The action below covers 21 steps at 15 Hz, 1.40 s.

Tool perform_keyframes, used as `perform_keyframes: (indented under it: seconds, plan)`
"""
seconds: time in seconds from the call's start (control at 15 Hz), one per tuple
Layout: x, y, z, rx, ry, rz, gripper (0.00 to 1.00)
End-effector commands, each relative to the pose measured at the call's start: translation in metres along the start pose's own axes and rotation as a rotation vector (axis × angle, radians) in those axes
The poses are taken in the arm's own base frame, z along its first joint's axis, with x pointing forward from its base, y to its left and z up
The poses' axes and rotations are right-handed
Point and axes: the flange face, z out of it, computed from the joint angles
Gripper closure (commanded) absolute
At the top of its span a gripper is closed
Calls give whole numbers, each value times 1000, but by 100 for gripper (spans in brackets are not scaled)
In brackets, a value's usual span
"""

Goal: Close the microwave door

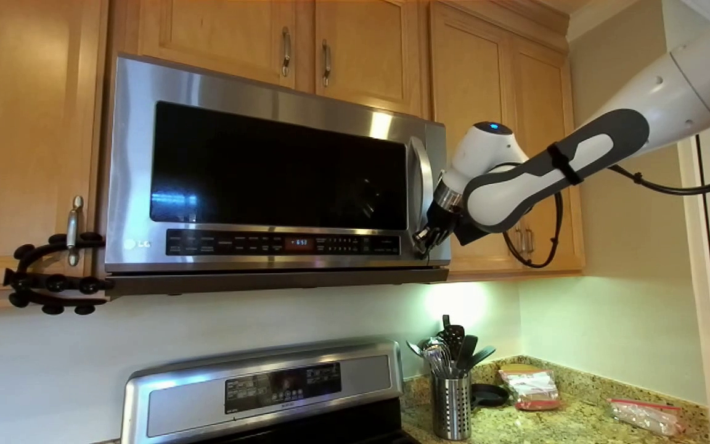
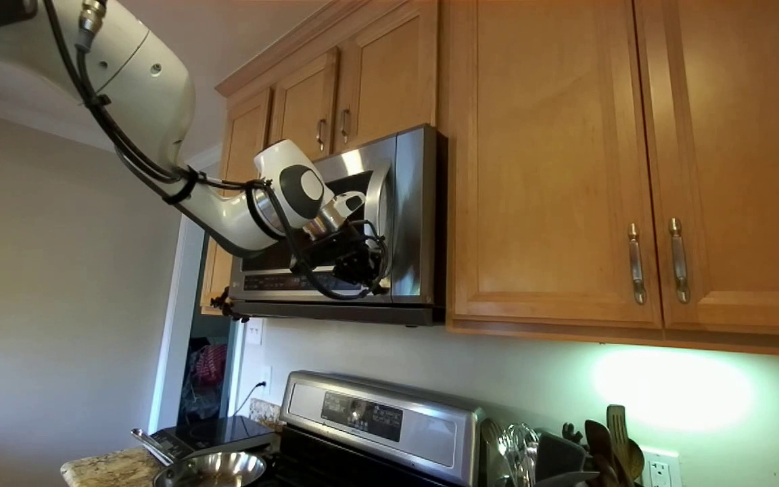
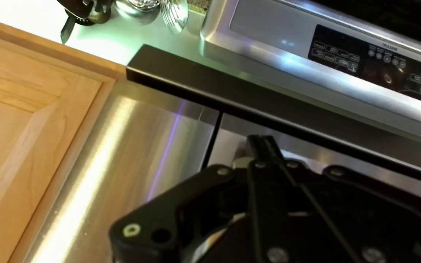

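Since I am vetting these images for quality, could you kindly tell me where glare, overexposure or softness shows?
In both exterior views, a white glare patch sits high on the microwave door, and light washes out part of the wall below the wooden cabinets; in the wrist view, a broad bright streak runs along the steel panel beside the door, and the gripper looks dark and slightly soft.

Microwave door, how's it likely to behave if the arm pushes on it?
The microwave door looks shut, with only a narrow seam in the wrist view, so it probably won't swing much. Its broad steel frame suggests a stiff panel. The glossy dark window may be slippery and might crack if struck hard.
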Motion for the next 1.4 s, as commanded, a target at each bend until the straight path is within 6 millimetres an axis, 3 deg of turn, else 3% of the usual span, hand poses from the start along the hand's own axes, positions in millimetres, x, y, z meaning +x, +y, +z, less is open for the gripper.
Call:
perform_keyframes:
  seconds: [0.0, 0.2, 0.47, 0.73, 0.8, 0.87, 1.07, 1.33]
  plan:
    - [12, 1, 25, -9, 8, -20, 96]
    - [-1, -15, 7, 19, -62, -15, 96]
    - [-31, -53, -18, 120, -237, -5, 96]
    - [-54, -78, -58, 187, -439, 0, 97]
    - [-61, -79, -68, 191, -495, 5, 92]
    - [-66, -79, -78, 193, -547, 8, 71]
    - [-86, -72, -104, 240, -675, 28, 52]
    - [-103, -65, -126, 288, -742, 70, 28]
